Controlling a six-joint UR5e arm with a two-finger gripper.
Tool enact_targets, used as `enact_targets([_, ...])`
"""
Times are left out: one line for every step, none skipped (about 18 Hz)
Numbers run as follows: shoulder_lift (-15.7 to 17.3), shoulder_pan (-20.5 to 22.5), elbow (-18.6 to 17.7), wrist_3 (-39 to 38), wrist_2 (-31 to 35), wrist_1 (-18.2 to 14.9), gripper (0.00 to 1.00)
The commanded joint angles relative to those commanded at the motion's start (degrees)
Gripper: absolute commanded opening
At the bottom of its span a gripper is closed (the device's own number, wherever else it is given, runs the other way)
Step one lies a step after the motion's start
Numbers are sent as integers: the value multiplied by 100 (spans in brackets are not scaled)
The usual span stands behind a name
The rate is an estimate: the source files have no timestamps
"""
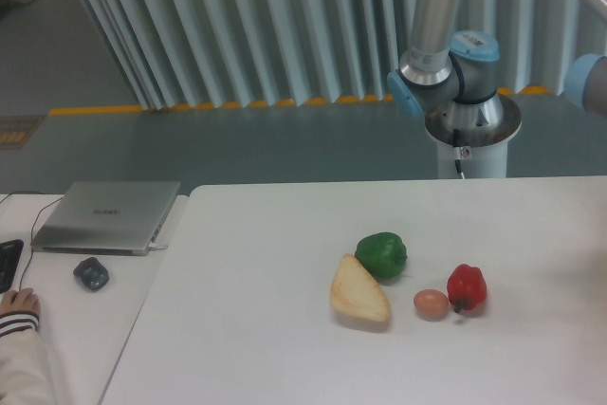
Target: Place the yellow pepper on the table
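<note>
On the table, right of centre: a pepper farthest, bread slice touching its near left, egg to the right, a second pepper just beside the egg. Left, on the adjoining desk: laptop far, mouse nearer, a hand at the near edge. Beyond the far edge, right: arm base.

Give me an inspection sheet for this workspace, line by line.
Surface: white table, matt, nothing spilled.
Job's things: yellow pepper nothing seen.
Clutter: green pepper, bread slice, egg, red pepper, grouped at centre right.
Grippers: gripper out of frame; only arm links show.
Cables: black cable by the laptop.
Surroundings: side desk with mouse, a person's hand, ribbed wall.
</note>
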Motion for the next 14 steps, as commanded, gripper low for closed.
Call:
enact_targets([-44,9,9,0,0,35,100])
enact_targets([-97,17,9,0,0,36,100])
enact_targets([-132,35,18,0,0,44,100])
enact_targets([-237,35,79,0,17,36,100])
enact_targets([-307,26,79,0,18,36,100])
enact_targets([-395,26,88,9,26,44,100])
enact_targets([-440,35,97,26,26,53,100])
enact_targets([-457,70,97,122,35,44,100])
enact_targets([-466,114,105,236,35,44,100])
enact_targets([-492,114,106,272,35,44,100])
enact_targets([-510,114,106,281,35,44,100])
enact_targets([-510,123,106,273,35,36,100])
enact_targets([-493,132,114,281,27,36,100])
enact_targets([-493,167,140,299,18,36,100])
